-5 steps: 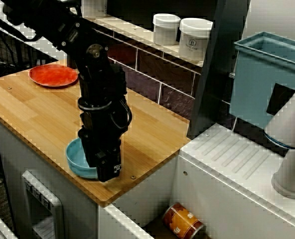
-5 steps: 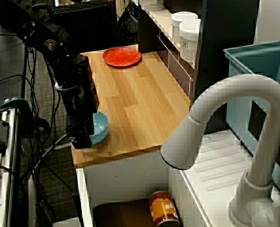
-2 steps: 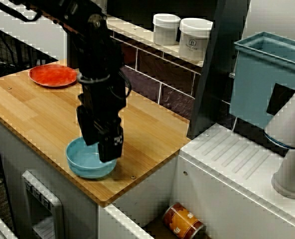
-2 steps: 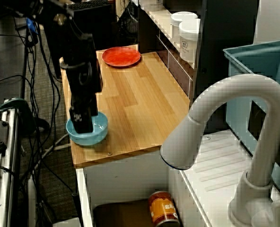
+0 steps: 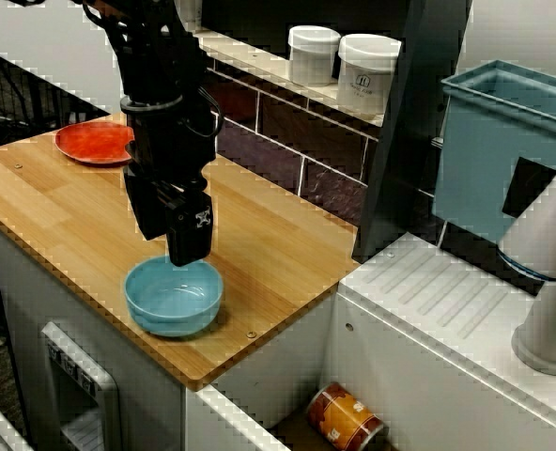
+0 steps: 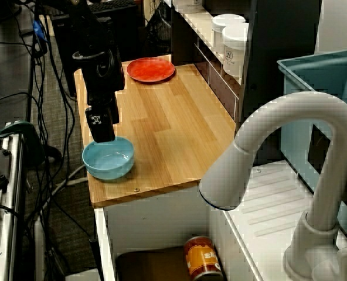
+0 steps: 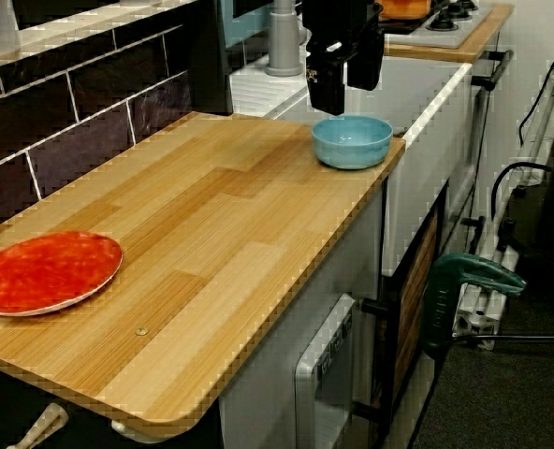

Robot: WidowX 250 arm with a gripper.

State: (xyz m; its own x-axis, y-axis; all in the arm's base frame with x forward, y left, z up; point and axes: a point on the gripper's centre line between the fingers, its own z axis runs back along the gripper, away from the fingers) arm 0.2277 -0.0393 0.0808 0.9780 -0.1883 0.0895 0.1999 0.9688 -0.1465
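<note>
The gripper (image 5: 188, 252) hangs just above the bowl (image 5: 175, 299), over its far rim, and does not touch it. The blue bowl stands upright and looks empty, on the wooden counter (image 5: 62, 211) close to the near edge, at the end beside the sink. The red plate (image 5: 92, 142) lies well apart, at the other end of the counter.

The fingers are open. In one view the black tip shows two fingers with a gap between them, and I see nothing held in it.

In my judgement, good work here means a straight vertical move over the bowl, with no side drift. The bowl is so near the edge that a push on its rim may slide it off. A finger should meet the rim cleanly, one side in and one side out.

In the view from behind the tap (image 6: 279, 134), the white spout covers much of the sink. The can (image 5: 345, 414) below is partly cut off. The upper arm leaves the picture.
</note>
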